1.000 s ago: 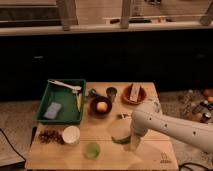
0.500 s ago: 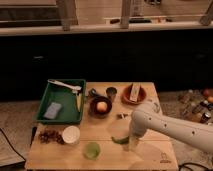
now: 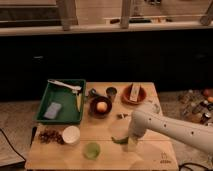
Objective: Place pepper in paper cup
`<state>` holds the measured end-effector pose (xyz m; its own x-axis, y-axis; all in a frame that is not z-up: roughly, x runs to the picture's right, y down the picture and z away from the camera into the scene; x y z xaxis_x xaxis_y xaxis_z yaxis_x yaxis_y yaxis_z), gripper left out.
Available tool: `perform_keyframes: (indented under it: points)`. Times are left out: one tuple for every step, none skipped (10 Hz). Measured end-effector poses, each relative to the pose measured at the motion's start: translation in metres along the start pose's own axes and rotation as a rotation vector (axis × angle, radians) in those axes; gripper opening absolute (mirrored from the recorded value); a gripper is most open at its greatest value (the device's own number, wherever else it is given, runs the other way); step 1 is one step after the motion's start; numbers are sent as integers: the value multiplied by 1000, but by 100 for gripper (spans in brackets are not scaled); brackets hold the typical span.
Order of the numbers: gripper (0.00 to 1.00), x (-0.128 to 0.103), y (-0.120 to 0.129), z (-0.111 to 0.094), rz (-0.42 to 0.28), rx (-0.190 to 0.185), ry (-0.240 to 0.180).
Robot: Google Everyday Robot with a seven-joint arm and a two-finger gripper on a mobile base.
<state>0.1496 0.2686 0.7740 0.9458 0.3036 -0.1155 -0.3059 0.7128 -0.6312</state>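
Observation:
The green pepper (image 3: 119,140) lies on the wooden table (image 3: 150,155), right of centre near the front. My gripper (image 3: 131,145) is at the pepper's right end, low over the table, at the tip of the white arm (image 3: 170,130) that reaches in from the right. Whether it touches the pepper I cannot tell. The white paper cup (image 3: 71,135) stands upright at the front left, well apart from the pepper. A round light-green cup (image 3: 92,150) stands between the paper cup and the pepper, near the front edge.
A green tray (image 3: 44,99) at the back left holds a blue sponge (image 3: 52,110) and a white utensil (image 3: 65,85). A dark bowl (image 3: 93,106) holds an orange thing. An orange plate (image 3: 142,95), a small dark cup (image 3: 111,92) and a bunch of dark grapes (image 3: 49,136) are also on the table.
The arm's end has edged slightly left toward the pepper. Nothing else on the table has moved.

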Motion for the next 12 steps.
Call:
perform_keyframes:
  points:
    - [80,-1,1,2,8,-3,-7]
    - [80,-1,1,4,13,-3,-11]
    - [80,-1,1,5,18,-4,-13]
    - [80,-2,2,7,24,-6,-18]
    - [80,-3,3,9,30,-7,-21]
    - [80,-2,4,11,37,-8,-23]
    - [80,-3,4,12,43,-10,-24]
    - [80,-4,5,13,49,-10,-27]
    - [80,-5,6,14,53,-11,-28]
    - [80,-6,6,16,57,-12,-30]
    - [80,-6,7,17,63,-11,-31]
    - [80,-7,7,18,67,-10,-34]
